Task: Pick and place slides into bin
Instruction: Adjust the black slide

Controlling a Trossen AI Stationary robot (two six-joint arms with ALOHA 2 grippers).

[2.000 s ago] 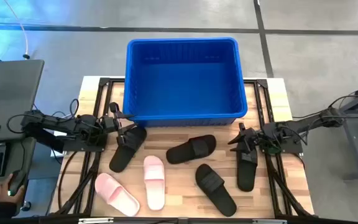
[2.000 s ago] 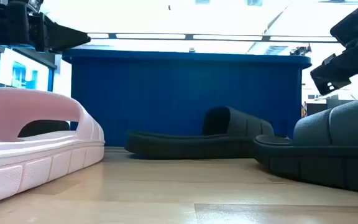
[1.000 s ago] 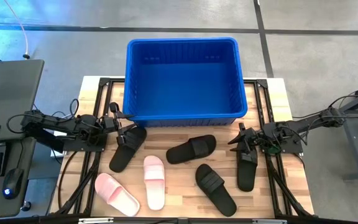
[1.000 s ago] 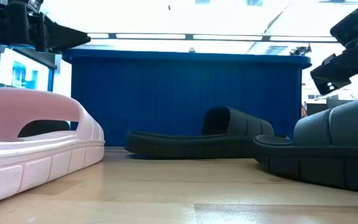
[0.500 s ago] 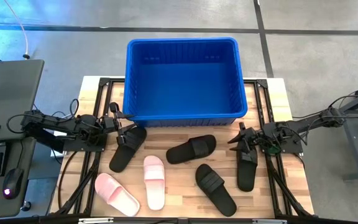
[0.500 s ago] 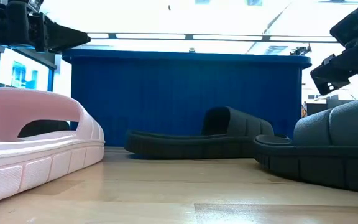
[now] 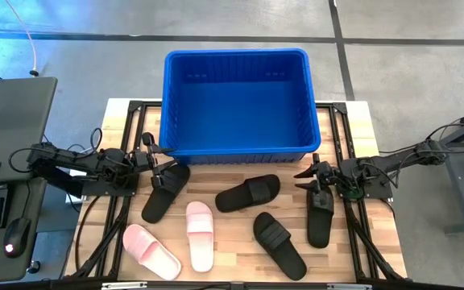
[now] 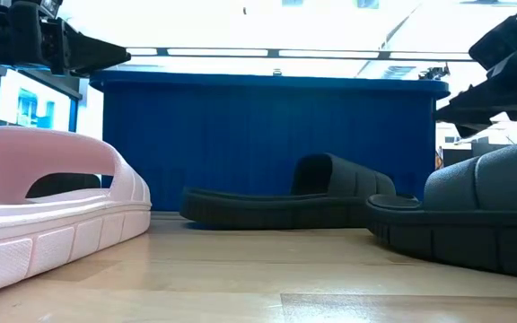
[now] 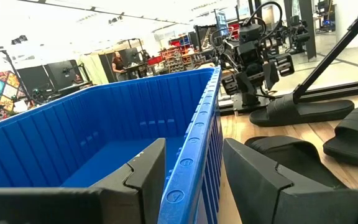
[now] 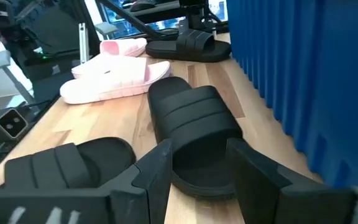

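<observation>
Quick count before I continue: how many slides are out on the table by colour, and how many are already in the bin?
Black slides on the table: 4
Light pink slides on the table: 2
Slides in the bin: 0
Total slides: 6
</observation>
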